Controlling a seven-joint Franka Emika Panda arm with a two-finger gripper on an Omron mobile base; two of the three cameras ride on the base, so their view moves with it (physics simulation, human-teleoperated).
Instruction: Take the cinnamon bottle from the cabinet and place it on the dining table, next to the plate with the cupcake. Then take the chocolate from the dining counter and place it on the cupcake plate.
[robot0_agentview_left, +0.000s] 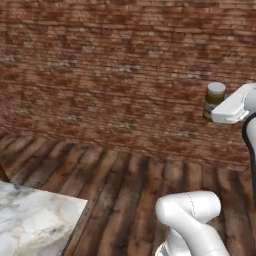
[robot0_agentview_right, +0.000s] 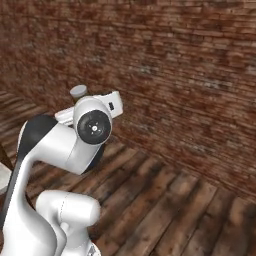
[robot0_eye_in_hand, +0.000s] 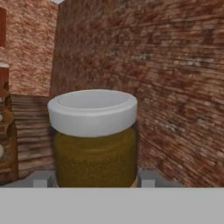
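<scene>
**A:** so what's around the arm right now?

**B:** Mostly a red brick wall (robot0_agentview_left: 100, 65) straight ahead and dark wooden floor planks (robot0_agentview_left: 115, 185) below. In the left base view a corner of a marble-topped counter (robot0_agentview_left: 35, 225) pokes in at the bottom left, well apart from the hand. In the hand view, at the far left edge, there's some wooden furniture (robot0_eye_in_hand: 6, 144), too cut off to say what exactly. Nothing stands between the hand and the wall.

**A:** and the cinnamon bottle?

**B:** The cinnamon bottle (robot0_eye_in_hand: 92, 135) is up in the air, carried by the gripper (robot0_eye_in_hand: 92, 177). White cap on top, brownish-yellow powder inside, standing upright. In the left base view it sits just past the white hand, at the right side against the brick. In the right base view just its pale cap peeks over the arm's white link.

**A:** jaws?

**B:** The 2 fingertips (robot0_eye_in_hand: 41, 178) sit on either side of the bottle's lower body, 1 left, 1 right, pinching it between them. The bottle is centred in the gap, touching both.
</scene>
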